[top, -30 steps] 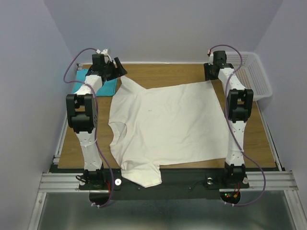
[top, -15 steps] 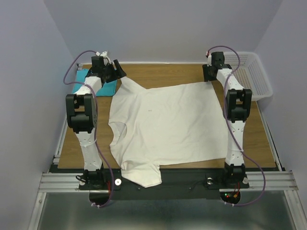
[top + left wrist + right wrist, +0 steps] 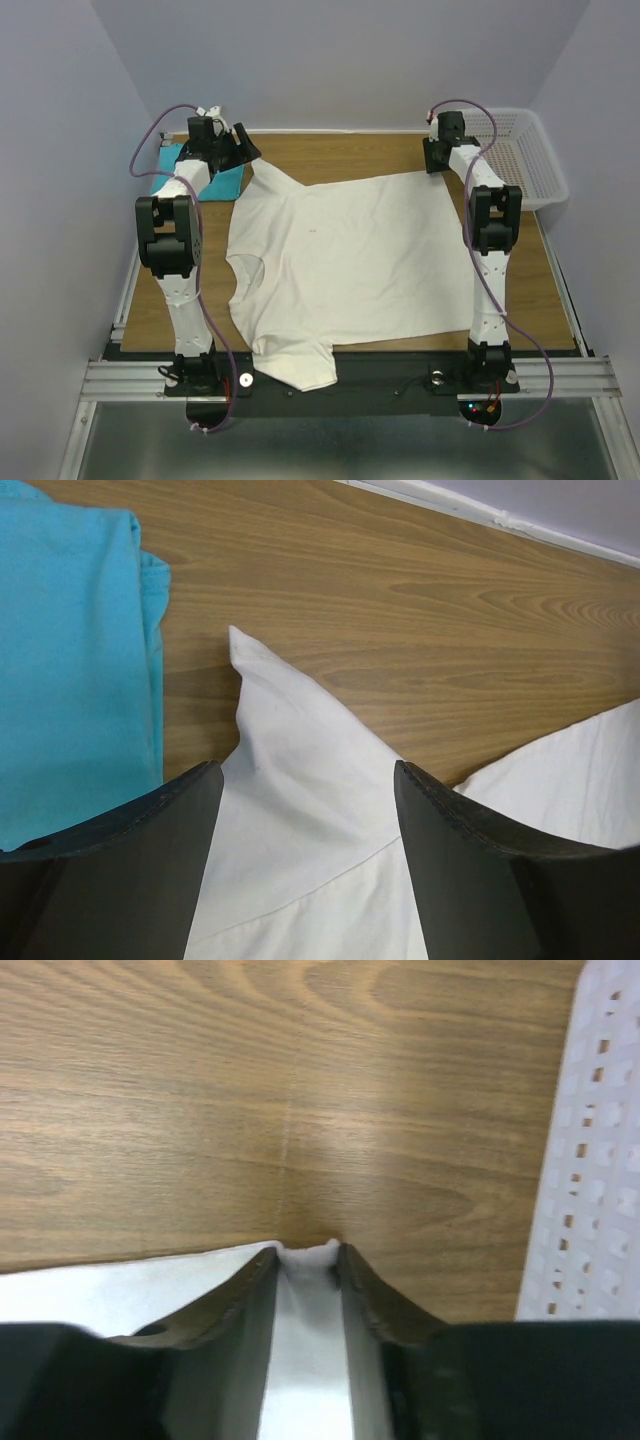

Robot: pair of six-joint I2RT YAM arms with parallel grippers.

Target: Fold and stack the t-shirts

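Observation:
The cream-white t-shirt [image 3: 350, 250] lies spread flat across the wooden table, collar to the left, with one sleeve hanging over the near edge. The turquoise t-shirt [image 3: 227, 182] lies folded at the far left [image 3: 70, 660]. My left gripper [image 3: 240, 150] hovers open over the far sleeve of the white shirt [image 3: 300, 820], a finger on either side of it [image 3: 305, 775]. My right gripper [image 3: 437, 160] is at the shirt's far right corner. In the right wrist view its jaws [image 3: 305, 1252] pinch a bunched bit of white fabric [image 3: 305, 1340] at the hem.
A white mesh basket [image 3: 530, 150] [image 3: 600, 1160] stands at the far right, close beside the right gripper. Bare wood [image 3: 350, 150] runs along the back wall beyond both grippers. The arm bases sit at the near edge.
The right jaws have narrowed onto the shirt's far right corner, and that arm has come down and shifted slightly to the left. The left gripper stays open, shifted a little to the left.

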